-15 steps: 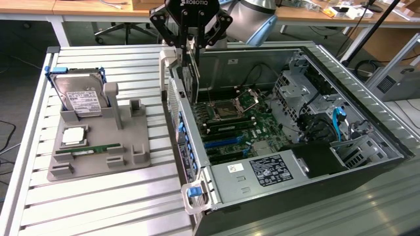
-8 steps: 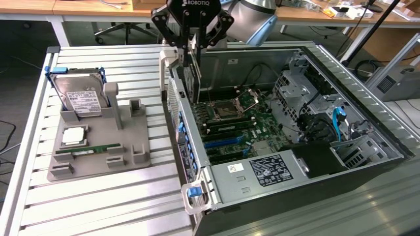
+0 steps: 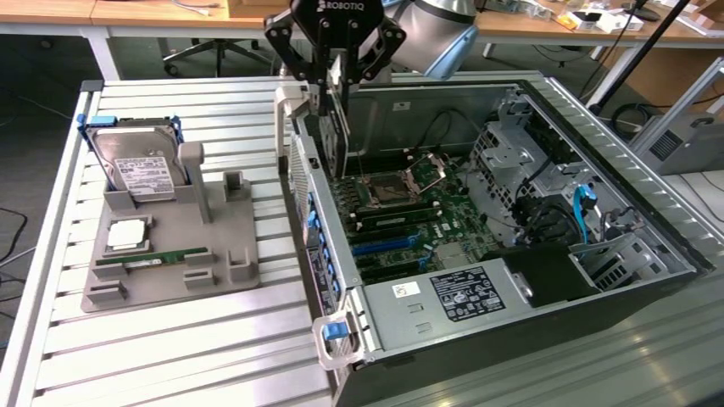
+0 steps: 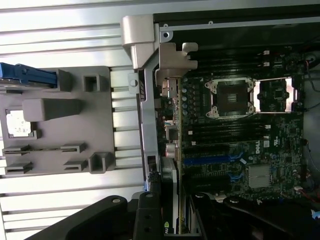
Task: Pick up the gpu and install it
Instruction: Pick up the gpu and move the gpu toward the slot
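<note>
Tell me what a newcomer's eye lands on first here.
The black jaws, at the top of the exterior view, grip a dark card upright at the edge of the open computer case, whose green board lies bare. On the exterior view's left, a grey stand holds a hard drive in a blue frame.

Cut off at top edge of exterior view: arm (image 3: 436, 30), upper body of gripper (image 3: 335, 85). Top edge of gpu (image 3: 331, 136) hidden between fingers (image 3: 314, 72). Contact of its lower edge with motherboard (image 3: 442, 212) not discernible. In wrist view, gpu edge-on, one end lost behind gripper and picture edge. Print on power supply label (image 3: 464, 297) and hard drive (image 3: 136, 165) too small to read. Near corner of computer case (image 3: 611, 127) cut off at bottom edge.
</note>
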